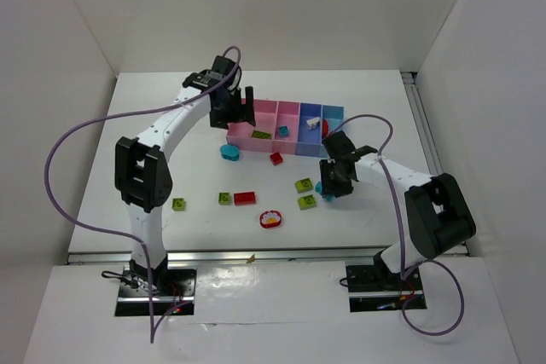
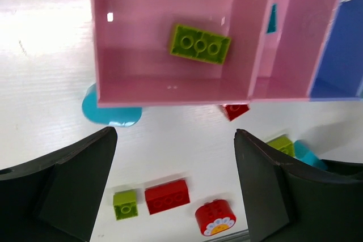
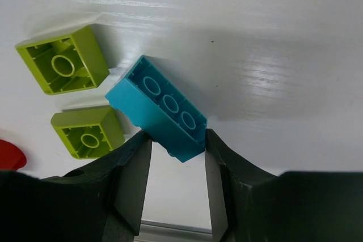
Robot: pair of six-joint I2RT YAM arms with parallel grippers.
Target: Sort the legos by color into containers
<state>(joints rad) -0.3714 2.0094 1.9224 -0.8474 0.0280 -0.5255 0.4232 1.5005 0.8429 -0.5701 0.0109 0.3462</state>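
Right gripper: fingers closed on the near end of a teal brick, underside up, at the table surface in front of the right end of the bins. Two lime bricks lie underside-up just beside it. Left gripper: fingers spread wide and holding nothing, above the near wall of the wide pink bin. That bin contains one long lime brick. The narrow pink bin next to it holds a teal piece, and a blue bin holds a white piece. Loose on the table are a teal rounded piece touching the wide bin's front wall, a small red brick, a red brick with a lime cube beside it, a lone lime cube, and a round red piece.
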